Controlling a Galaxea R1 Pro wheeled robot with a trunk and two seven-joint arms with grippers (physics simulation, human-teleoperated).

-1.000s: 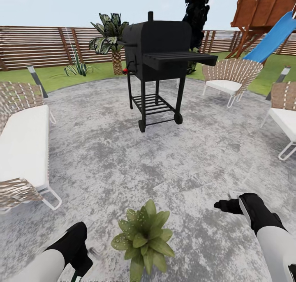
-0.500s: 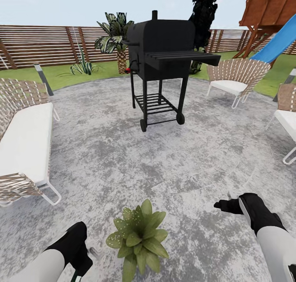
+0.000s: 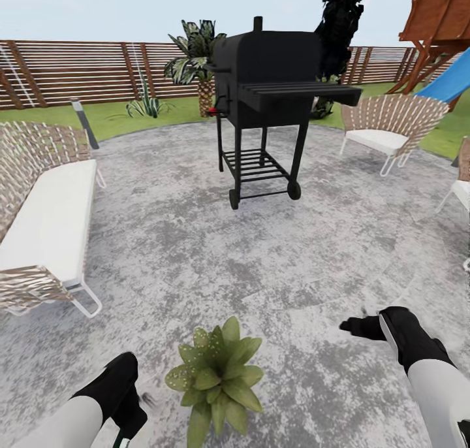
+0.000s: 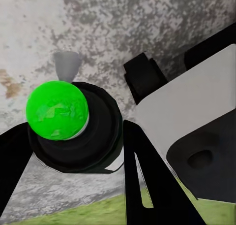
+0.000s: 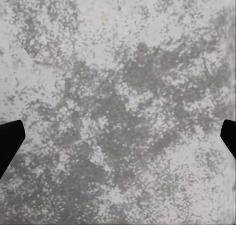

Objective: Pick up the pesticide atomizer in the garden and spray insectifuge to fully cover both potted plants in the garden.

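Observation:
One potted plant [image 3: 215,383], a low rosette of broad green leaves, stands on the mottled grey patio [image 3: 196,252] between my two arms; its pot is hidden under the leaves. My left gripper [image 3: 130,405] hangs just left of it, shut on the pesticide atomizer [image 4: 59,112]. In the left wrist view the atomizer shows a bright green rounded part, a dark body and a pale grey nozzle. My right gripper [image 3: 356,327] hovers over bare paving to the plant's right, open and holding nothing, its dark fingertips [image 5: 10,141] far apart.
A black barbecue grill on wheels [image 3: 274,95] stands ahead at mid-patio. A white-cushioned woven bench [image 3: 46,219] lies at the left, woven chairs [image 3: 385,125] at the right. Lawn [image 3: 117,118], a palm [image 3: 199,59], the slat fence [image 3: 78,72] and a slide [image 3: 450,76] lie beyond.
The whole picture has shifted, so the camera moved: the grill and chairs slid rightward in view and the plant slightly leftward. Both arms hold the same pose.

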